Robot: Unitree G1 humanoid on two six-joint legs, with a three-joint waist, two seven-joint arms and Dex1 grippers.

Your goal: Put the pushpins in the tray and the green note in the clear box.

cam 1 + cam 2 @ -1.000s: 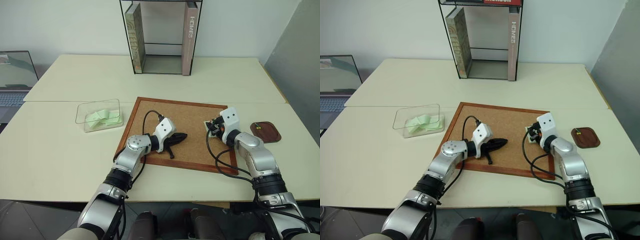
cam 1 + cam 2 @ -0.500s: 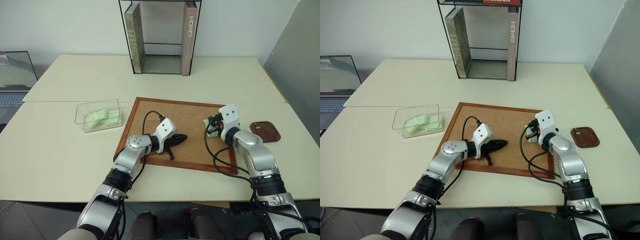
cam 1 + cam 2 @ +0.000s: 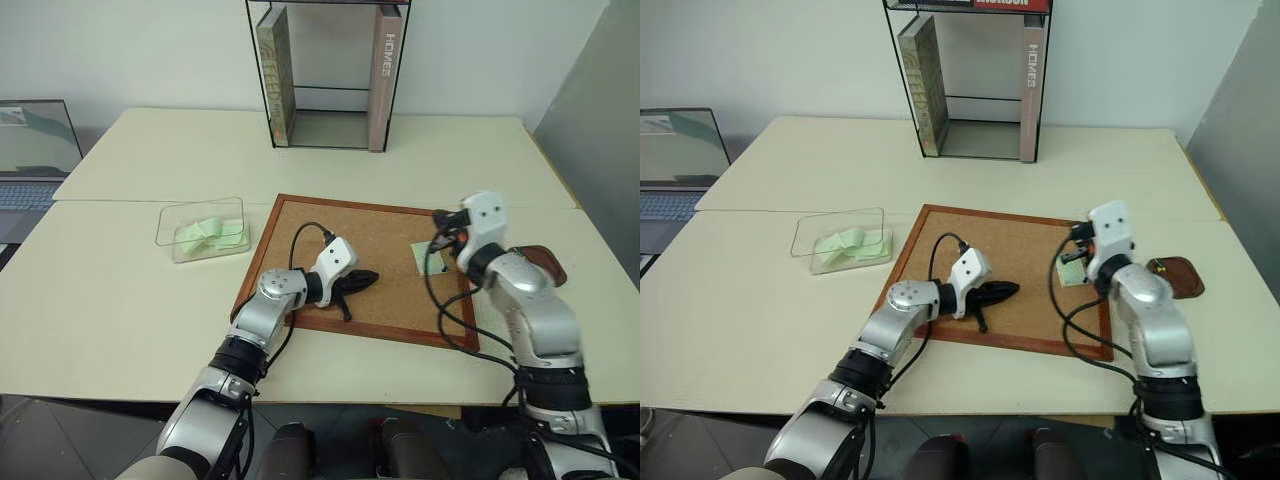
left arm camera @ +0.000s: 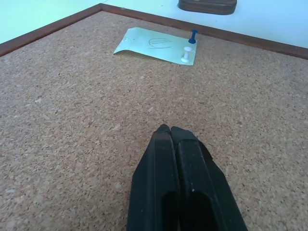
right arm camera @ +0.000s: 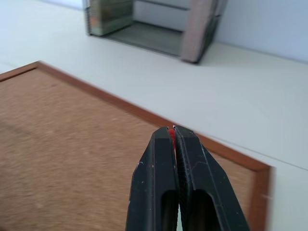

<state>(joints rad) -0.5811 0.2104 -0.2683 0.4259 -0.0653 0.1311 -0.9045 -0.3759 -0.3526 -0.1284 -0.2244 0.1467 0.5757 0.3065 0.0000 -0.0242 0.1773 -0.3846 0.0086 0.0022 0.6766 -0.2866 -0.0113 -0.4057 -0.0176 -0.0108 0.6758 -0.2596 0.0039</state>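
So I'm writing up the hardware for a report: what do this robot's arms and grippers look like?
Both arms are silver-grey metal with rounded joint housings and black bands near the lower segments. Each wrist carries a white boxy module, with a black cable looping from it back along the arm. The left gripper and right gripper each have two black, tapered plastic fingers.

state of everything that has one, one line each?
left end effector: shut, empty, low over corkboard
right end effector: shut on red pushpin, raised
green note: pinned to the corkboard by blue pushpin and white pushpin
clear box: open, holds green notes
tray: partly hidden
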